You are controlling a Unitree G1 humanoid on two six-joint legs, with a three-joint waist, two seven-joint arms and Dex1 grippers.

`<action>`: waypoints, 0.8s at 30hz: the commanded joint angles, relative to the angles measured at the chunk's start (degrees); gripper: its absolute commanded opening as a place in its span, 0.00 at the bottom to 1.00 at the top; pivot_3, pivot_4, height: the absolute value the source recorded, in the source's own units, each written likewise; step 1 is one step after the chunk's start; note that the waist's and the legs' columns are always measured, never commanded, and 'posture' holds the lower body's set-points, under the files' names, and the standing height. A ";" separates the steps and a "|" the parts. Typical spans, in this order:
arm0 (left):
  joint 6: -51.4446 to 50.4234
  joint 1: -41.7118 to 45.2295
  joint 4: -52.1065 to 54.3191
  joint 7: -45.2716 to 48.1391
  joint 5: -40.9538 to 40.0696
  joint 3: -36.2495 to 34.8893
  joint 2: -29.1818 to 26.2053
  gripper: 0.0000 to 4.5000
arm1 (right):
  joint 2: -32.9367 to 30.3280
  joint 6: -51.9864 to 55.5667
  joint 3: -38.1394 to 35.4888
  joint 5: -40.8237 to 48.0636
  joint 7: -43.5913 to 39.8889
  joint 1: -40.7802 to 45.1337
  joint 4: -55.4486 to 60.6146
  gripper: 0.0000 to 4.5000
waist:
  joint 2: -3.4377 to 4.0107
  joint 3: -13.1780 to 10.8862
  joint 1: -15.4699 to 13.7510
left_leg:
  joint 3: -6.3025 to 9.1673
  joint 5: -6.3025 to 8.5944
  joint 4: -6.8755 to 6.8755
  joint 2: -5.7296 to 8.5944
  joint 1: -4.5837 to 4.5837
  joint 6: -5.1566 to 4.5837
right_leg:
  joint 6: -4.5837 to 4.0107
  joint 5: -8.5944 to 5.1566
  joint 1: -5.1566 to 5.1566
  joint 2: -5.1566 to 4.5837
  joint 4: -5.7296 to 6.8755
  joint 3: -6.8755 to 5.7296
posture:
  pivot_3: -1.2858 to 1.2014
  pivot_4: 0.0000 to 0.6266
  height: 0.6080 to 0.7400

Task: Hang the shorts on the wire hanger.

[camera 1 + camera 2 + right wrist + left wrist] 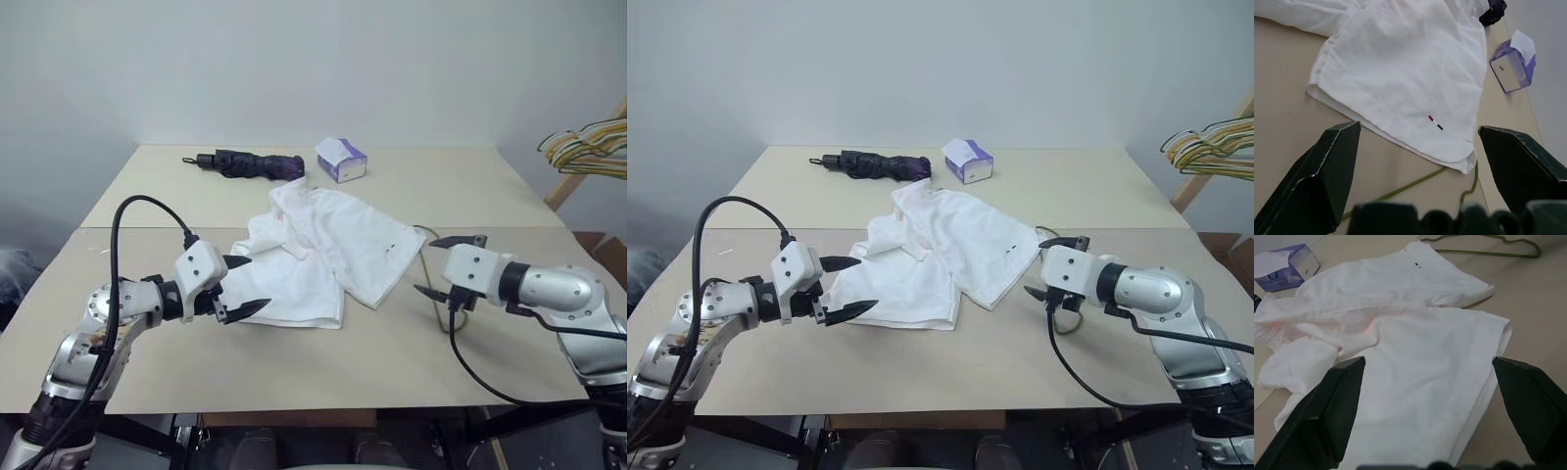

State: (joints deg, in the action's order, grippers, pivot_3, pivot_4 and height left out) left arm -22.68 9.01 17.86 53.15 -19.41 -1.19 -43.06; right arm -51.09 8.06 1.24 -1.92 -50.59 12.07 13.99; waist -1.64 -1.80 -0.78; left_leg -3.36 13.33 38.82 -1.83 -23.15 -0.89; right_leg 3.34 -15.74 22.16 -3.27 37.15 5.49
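Left eye view: shorts (318,257) lie crumpled mid-table (294,372), long axis running diagonally from the tissue box (341,160) end toward the near left; left gripper (245,283) hovers at the near-left hem, fingers spread wide, holding nothing; right gripper (446,265) just off the shorts' right edge, also spread and empty; wire hanger (432,284) mostly hidden by that gripper, a thin olive loop on the table beside the cloth; folded umbrella (250,164) at the far side, bunch of hangers (588,147) off to the right. Right eye view: same layout, nothing added. Left wrist view: cloth fills the space straight ahead between the open fingers, hanger lies at the shorts' far edge, partly under the cloth. Right wrist view: hem with small red mark ahead, olive wire curving just below it, partly under the corner. Judgement: right arm is nearer the hanger, left nearer the shorts
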 commanded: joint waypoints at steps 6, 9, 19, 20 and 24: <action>-1.63 2.90 1.38 -1.15 -1.55 -0.90 0.40 1.00 | 0.06 0.67 -1.24 0.16 0.88 0.09 2.50 0.99 | 0.00 0.00 0.03 | 0.00 0.00 0.01 0.00 0.00 0.00 | 0.00 0.00 0.00 0.00 0.00 0.00 | 0.55 0.00 1.00; -1.76 3.47 1.04 -1.30 -0.86 -0.01 0.46 1.00 | 0.07 0.79 -1.03 0.00 1.06 0.06 2.68 0.99 | 0.00 0.00 0.07 | 0.00 0.00 0.00 0.01 0.00 0.00 | 0.00 0.00 0.00 0.00 -0.01 0.00 | 0.55 0.00 1.00; -2.04 7.00 -0.81 -3.39 4.18 6.91 2.92 1.00 | -0.38 1.96 -1.57 -0.51 1.65 -0.15 3.07 0.99 | 0.00 0.00 0.10 | -0.01 0.00 0.00 0.03 -0.01 0.00 | 0.00 0.00 0.00 0.00 -0.01 0.00 | 0.53 0.00 1.00; -2.23 7.70 -0.98 -3.43 4.57 7.96 3.66 1.00 | -0.24 2.28 -1.68 -0.39 1.76 -0.19 3.30 0.99 | 0.00 0.00 0.09 | -0.01 0.00 0.01 0.03 -0.01 0.00 | 0.00 0.00 0.00 0.00 -0.01 0.00 | 0.53 0.00 1.00; -3.29 12.40 -2.34 -5.33 7.19 14.82 10.04 1.00 | 0.41 3.18 -1.62 -0.49 2.65 -1.22 4.44 0.99 | -0.01 0.01 -0.05 | 0.01 0.00 0.07 0.06 -0.03 0.00 | 0.01 0.00 -0.03 0.00 -0.01 -0.01 | 0.53 0.00 1.00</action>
State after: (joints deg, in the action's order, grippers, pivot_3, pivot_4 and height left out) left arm -25.67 18.99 15.18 48.87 -13.39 11.20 -34.44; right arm -50.83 10.66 1.17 -2.16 -49.16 10.54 16.40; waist -1.65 -1.80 -0.83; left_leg -3.35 13.32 38.89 -1.77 -23.20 -0.89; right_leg 3.36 -15.74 22.14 -3.27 37.14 5.47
